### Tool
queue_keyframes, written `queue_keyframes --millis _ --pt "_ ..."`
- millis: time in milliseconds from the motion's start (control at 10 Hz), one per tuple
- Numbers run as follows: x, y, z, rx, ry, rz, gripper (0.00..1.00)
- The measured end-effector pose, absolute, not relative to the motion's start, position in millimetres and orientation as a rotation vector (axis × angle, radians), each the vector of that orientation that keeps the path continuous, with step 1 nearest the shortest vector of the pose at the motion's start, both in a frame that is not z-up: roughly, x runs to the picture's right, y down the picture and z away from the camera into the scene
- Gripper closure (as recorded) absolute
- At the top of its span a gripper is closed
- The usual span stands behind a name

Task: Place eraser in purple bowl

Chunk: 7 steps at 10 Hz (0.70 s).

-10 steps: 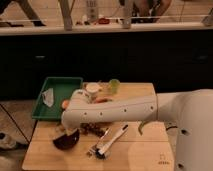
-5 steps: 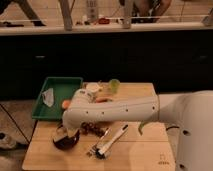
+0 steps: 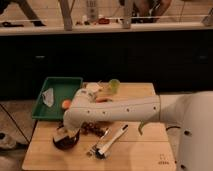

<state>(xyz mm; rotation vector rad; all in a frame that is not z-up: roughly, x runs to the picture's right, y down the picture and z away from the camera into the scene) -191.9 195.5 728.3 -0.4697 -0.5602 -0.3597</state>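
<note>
The purple bowl (image 3: 65, 141) is a dark round bowl at the front left of the wooden table (image 3: 135, 155). My gripper (image 3: 70, 133) hangs from the white arm (image 3: 120, 111) straight over the bowl, its tip above the bowl's rim. The eraser does not show; it is hidden by the gripper or lies inside the bowl.
A green tray (image 3: 57, 95) with a white object stands at the back left. A green cup (image 3: 114, 85), a white dish (image 3: 93, 88) and an orange item (image 3: 66, 104) sit at the back. A dark snack pile (image 3: 91, 128), a silver utensil (image 3: 109, 141) and a green chilli (image 3: 141, 129) lie mid-table.
The arm has barely moved, keeping the gripper over the bowl.
</note>
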Motion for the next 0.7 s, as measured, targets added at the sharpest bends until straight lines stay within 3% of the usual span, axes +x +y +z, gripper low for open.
queue_keyframes --millis 400,700 --pt "-191.4 195.6 729.7 -0.473 -0.565 -0.362 0.22" --pt "-191.3 196.5 731.0 -0.478 -0.568 -0.365 0.2"
